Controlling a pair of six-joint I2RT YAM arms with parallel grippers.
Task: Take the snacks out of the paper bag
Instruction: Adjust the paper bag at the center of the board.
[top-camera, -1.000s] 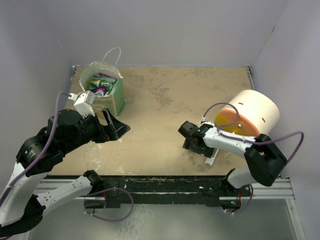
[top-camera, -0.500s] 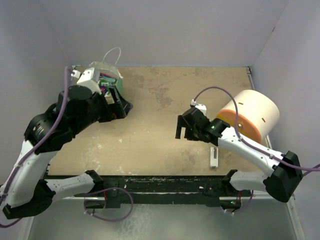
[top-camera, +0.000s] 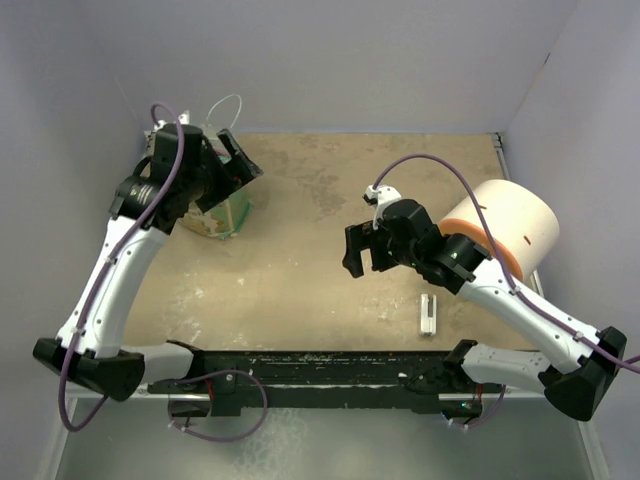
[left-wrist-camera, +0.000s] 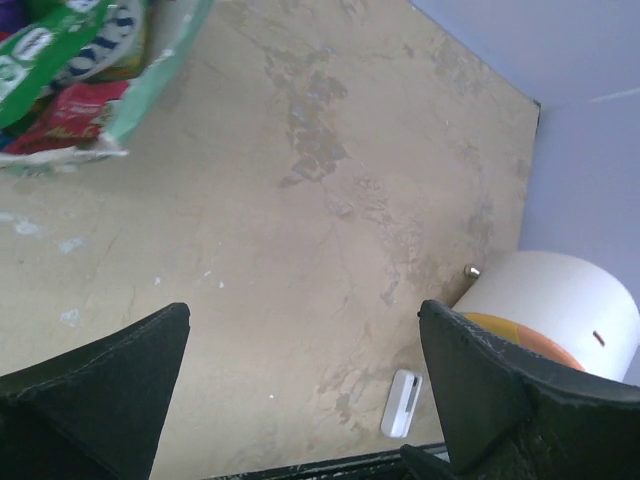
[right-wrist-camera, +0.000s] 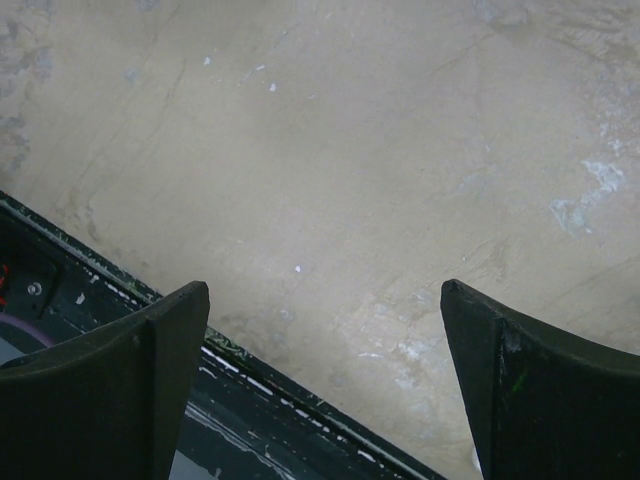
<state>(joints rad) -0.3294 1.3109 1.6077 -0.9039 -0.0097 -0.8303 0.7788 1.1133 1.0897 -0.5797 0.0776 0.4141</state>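
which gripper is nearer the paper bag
The left gripper, hovering open just by the paper bag; the right gripper hangs open over the table middle, well away.

We see snacks (left-wrist-camera: 55, 50) inside the paper bag (left-wrist-camera: 152, 85), well apart from the cream cylinder (left-wrist-camera: 560, 295); a white stick (left-wrist-camera: 402, 403) lies near that cylinder, on the table (left-wrist-camera: 300, 240).

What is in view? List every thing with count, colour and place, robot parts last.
paper bag: one, mint green, far left of table
snacks: several, green and red, inside the paper bag
cylinder: one, cream with orange end, right side
stick: one, white, near right
table: one, tan, underneath
left gripper: one, black, open, by the paper bag
right gripper: one, black, open, over mid table
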